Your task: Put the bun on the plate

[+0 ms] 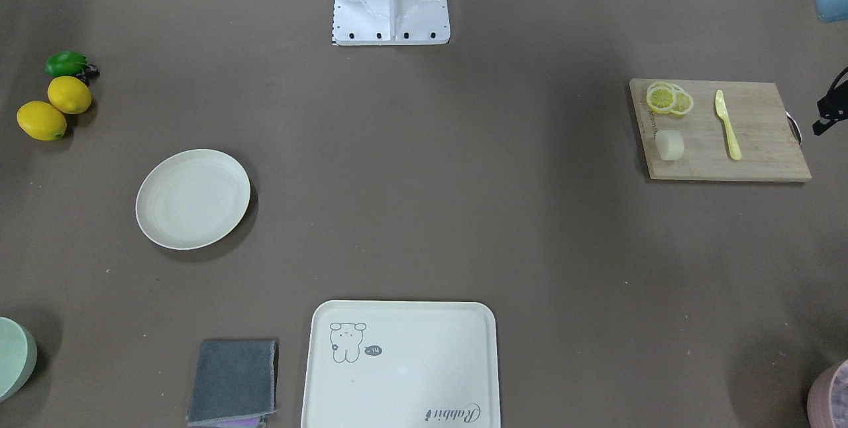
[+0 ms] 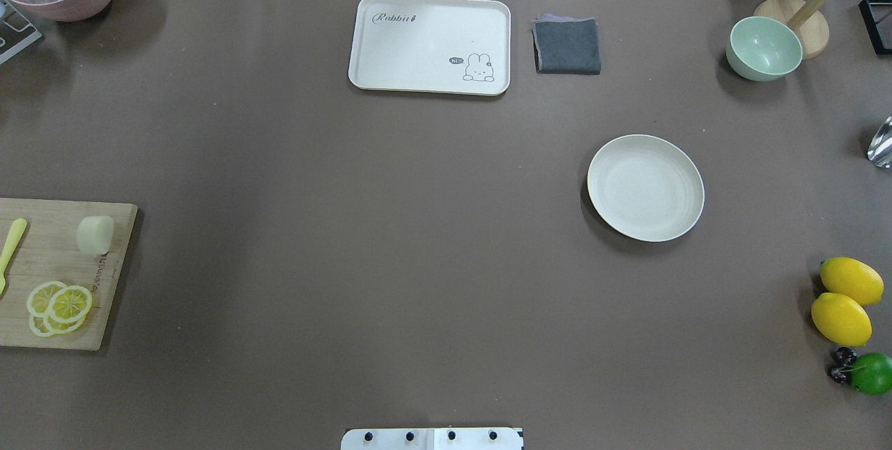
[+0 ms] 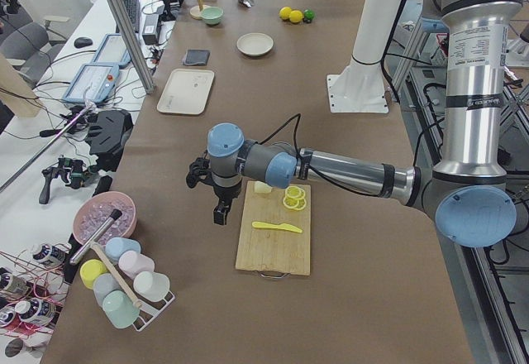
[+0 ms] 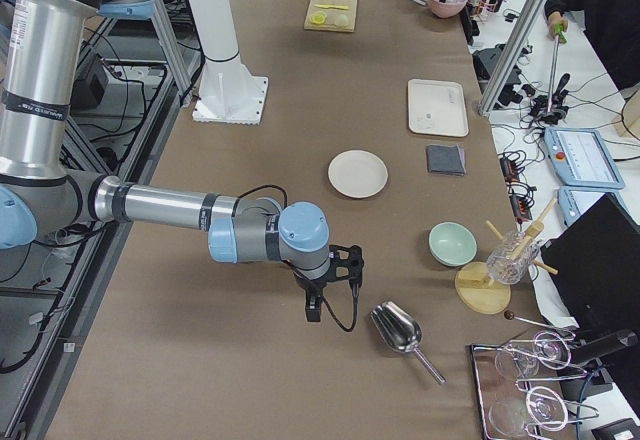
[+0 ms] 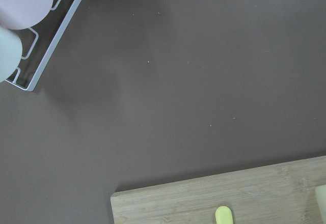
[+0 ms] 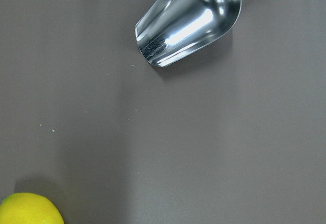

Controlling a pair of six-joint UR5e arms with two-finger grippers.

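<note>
The bun (image 1: 669,144) is a pale cream stub lying on a wooden cutting board (image 1: 722,153) at the table's left end, also seen from overhead (image 2: 95,235) and in the exterior left view (image 3: 263,187). Its edge just shows at the left wrist view's right border (image 5: 321,199). The round cream plate (image 2: 645,187) lies bare on the right half (image 1: 193,199). My left gripper (image 3: 220,213) hangs beside the board, apart from the bun; it is open. My right gripper (image 4: 312,312) hovers over the table's right end, also open.
Lemon slices (image 1: 669,98) and a yellow knife (image 1: 727,124) share the board. A rabbit tray (image 2: 430,44), grey cloth (image 2: 567,45) and green bowl (image 2: 764,48) line the far edge. Two lemons (image 2: 847,300) and a metal scoop (image 6: 188,20) lie at the right end. A cup rack (image 3: 124,285) stands at the left.
</note>
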